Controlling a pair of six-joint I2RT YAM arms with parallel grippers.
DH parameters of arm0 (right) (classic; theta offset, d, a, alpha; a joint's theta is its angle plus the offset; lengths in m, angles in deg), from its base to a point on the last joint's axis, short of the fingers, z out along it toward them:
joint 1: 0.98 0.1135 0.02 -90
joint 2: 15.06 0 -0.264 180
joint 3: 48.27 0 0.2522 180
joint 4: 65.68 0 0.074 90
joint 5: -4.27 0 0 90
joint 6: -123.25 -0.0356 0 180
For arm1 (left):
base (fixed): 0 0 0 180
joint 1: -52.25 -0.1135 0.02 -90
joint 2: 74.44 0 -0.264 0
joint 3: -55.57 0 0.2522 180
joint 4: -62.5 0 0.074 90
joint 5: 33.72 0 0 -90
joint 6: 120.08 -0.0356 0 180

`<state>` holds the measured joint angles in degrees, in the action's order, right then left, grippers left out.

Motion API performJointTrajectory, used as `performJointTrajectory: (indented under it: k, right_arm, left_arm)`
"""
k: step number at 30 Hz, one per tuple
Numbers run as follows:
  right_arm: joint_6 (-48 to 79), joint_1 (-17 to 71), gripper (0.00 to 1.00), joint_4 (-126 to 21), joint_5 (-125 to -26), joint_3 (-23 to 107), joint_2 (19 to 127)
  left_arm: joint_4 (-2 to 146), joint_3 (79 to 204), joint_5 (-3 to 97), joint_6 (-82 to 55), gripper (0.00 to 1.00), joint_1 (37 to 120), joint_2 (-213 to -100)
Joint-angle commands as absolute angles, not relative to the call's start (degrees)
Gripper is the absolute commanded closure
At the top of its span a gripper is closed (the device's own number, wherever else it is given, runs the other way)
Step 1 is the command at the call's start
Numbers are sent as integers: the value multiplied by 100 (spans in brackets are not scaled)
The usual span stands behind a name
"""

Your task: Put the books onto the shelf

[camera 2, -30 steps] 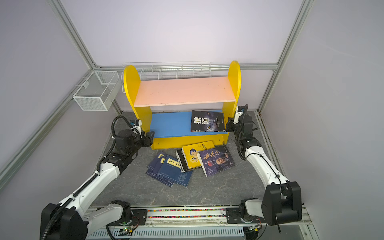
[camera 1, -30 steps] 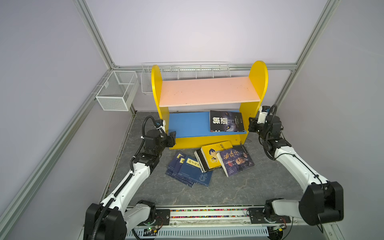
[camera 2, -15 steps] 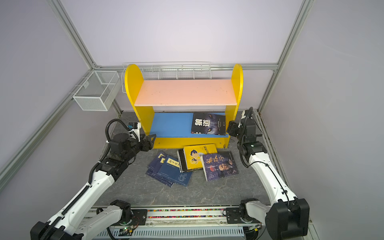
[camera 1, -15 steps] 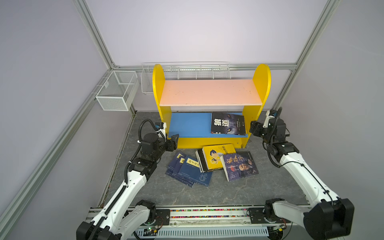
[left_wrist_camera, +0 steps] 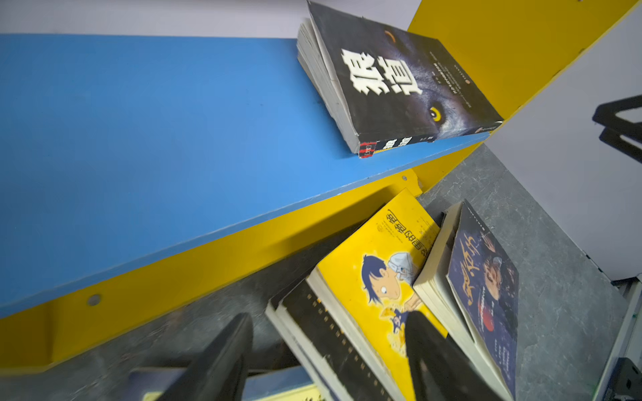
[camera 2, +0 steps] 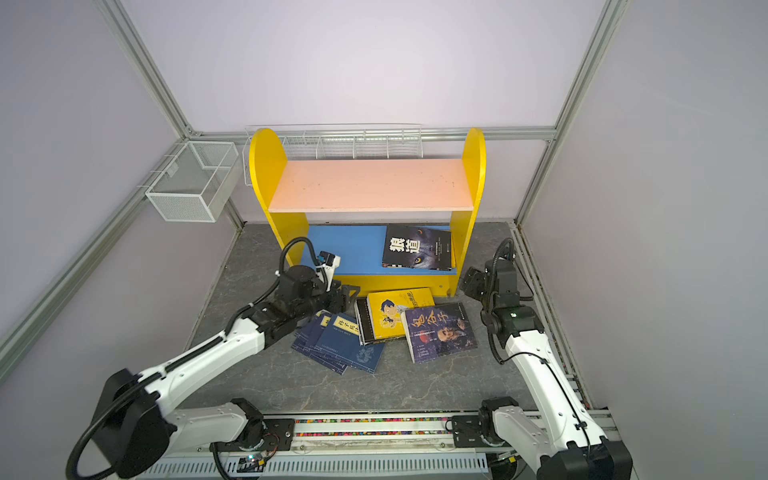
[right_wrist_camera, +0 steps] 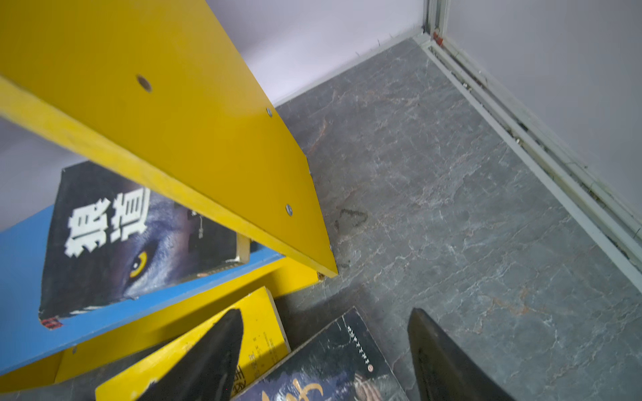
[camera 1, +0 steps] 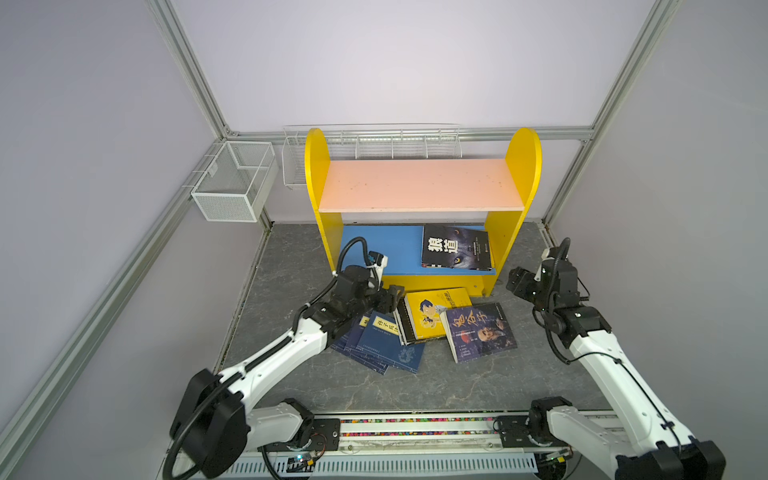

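Shown by top views alone: basket [camera 1: 232, 183] at 10 o'clock. Grey marble floor [camera 1: 291, 257], lilac walls [camera 1: 374, 62]. Shelf [camera 1: 419, 187]: black book [camera 1: 456, 248] lying on blue board [camera 1: 382, 249], 3 o'clock end. Other books [camera 1: 432, 320] on floor, 6 o'clock of shelf. Left gripper [left_wrist_camera: 328, 317] and right gripper [right_wrist_camera: 325, 312]: spread wide, empty.

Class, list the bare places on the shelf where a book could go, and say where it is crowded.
The pink board is wholly bare. The blue board is bare from its left end to the black book. Crowded: the floor before the shelf, where loose books overlap.
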<state>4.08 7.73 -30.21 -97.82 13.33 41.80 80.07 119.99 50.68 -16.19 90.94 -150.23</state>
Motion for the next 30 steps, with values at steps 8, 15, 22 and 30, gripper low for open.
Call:
performJointTrajectory:
  k: [8, 15, 22, 30]
  right_arm:
    - [353, 767, 24, -2960, -9574, 1059, 3874]
    - [371, 764, 25, -3022, -9551, 945, 3818]
    - [397, 764, 25, -3080, -9492, 935, 3839]
    - [467, 767, 25, -3027, -9538, 892, 3710]
  left_arm:
    - [6965, 13904, 5180, -1092, 31, 9171, -17034]
    - [7611, 14908, 5653, -754, 43, 9171, -17953]
    - [7463, 15062, 5476, -420, 48, 9232, -18268]
    - [7427, 14937, 5350, -118, 60, 9305, -18338]
